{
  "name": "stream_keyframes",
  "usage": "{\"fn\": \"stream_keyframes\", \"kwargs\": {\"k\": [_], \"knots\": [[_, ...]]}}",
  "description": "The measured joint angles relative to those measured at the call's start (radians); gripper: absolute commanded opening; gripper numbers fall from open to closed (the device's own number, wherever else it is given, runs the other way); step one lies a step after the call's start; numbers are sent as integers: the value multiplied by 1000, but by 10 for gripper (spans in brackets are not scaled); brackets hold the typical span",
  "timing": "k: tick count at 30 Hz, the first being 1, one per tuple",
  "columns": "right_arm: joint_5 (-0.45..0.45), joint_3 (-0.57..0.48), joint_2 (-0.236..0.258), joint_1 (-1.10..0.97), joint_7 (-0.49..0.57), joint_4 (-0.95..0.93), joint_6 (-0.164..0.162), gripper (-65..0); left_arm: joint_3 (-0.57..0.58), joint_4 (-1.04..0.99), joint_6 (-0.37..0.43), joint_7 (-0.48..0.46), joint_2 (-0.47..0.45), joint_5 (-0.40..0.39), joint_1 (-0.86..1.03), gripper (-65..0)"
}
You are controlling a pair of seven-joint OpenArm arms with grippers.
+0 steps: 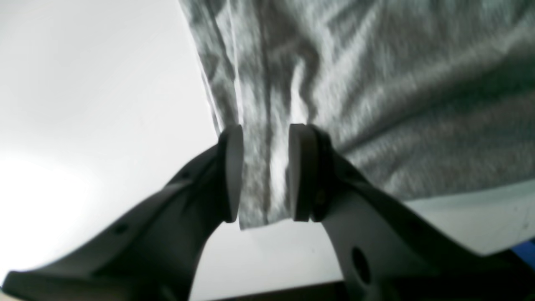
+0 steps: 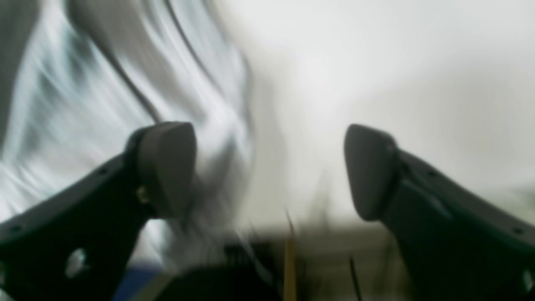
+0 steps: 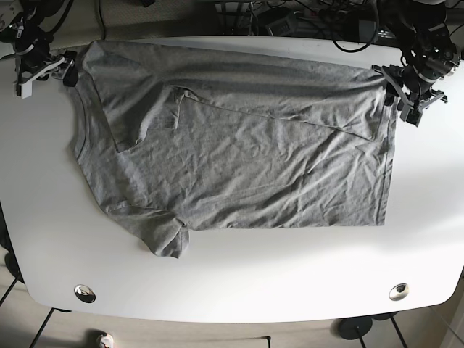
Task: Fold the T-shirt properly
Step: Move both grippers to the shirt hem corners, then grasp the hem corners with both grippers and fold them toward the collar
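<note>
A grey T-shirt [image 3: 239, 159] lies spread on the white table [image 3: 254, 283], collar end at the left, with its far long edge folded over toward the middle. My left gripper [image 3: 406, 98] is at the shirt's far right corner. In the left wrist view its jaws are partly open above the shirt [image 1: 397, 104], holding nothing. My right gripper [image 3: 54, 69] is at the shirt's far left corner. In the blurred right wrist view it is open [image 2: 269, 167], with cloth [image 2: 104, 83] by the left finger and nothing between the jaws.
Cables and equipment [image 3: 304, 18] lie past the table's far edge. Two round metal fittings [image 3: 85, 293] [image 3: 398, 291] sit near the front edge. Bare table shows in front of the shirt and on both sides.
</note>
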Motion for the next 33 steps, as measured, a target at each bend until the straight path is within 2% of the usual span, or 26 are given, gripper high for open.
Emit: {"fn": "stream_keyframes", "kwargs": {"k": [2, 3, 6, 10, 12, 14, 15, 18, 22, 24, 26, 31, 33], "knots": [[-34, -12, 16, 51, 6, 0, 10, -105, 0, 0, 0, 75, 1, 1, -61, -278], [-96, -32, 24, 88, 5, -1, -1, -105, -1, 0, 0, 113, 2, 2, -111, -265], [-203, -114, 13, 192, -4, -2, 2, -105, 0, -6, 0, 115, 3, -2, -211, -265], [-282, -233, 15, 313, 2, -11, 3, -105, -1, -126, 0, 122, 11, 1, -353, -265], [-296, -271, 15, 389, 4, -82, 4, -105, -5, -207, 0, 121, 23, 1, -436, -267], [-332, -287, 19, 478, 0, -186, 7, -105, -4, -278, 71, 101, 24, 1, -502, -267], [-360, -288, 23, 523, 7, -241, 6, -105, -5, -310, 104, 57, 23, 3, -526, -267], [-467, -338, 35, 670, 122, -439, 3, -105, 34, -412, 172, -87, 21, 5, -576, -267], [-577, -345, 50, 816, 287, -709, 6, -105, 133, -494, 235, -190, 24, 5, -607, -267], [-628, -344, 71, 883, 448, -880, 2, -105, 161, -532, 271, -255, 2, 1, -616, -267], [-629, -344, 85, 918, 547, -985, 2, -105, 166, -561, 274, -269, -3, 8, -623, -267], [-637, -344, 109, 944, 710, -1136, -3, -105, 170, -583, 273, -272, -12, 7, -629, -267], [-637, -345, 106, 941, 735, -1155, -2, -105, 164, -583, 274, -273, -18, 8, -629, -267]]}}
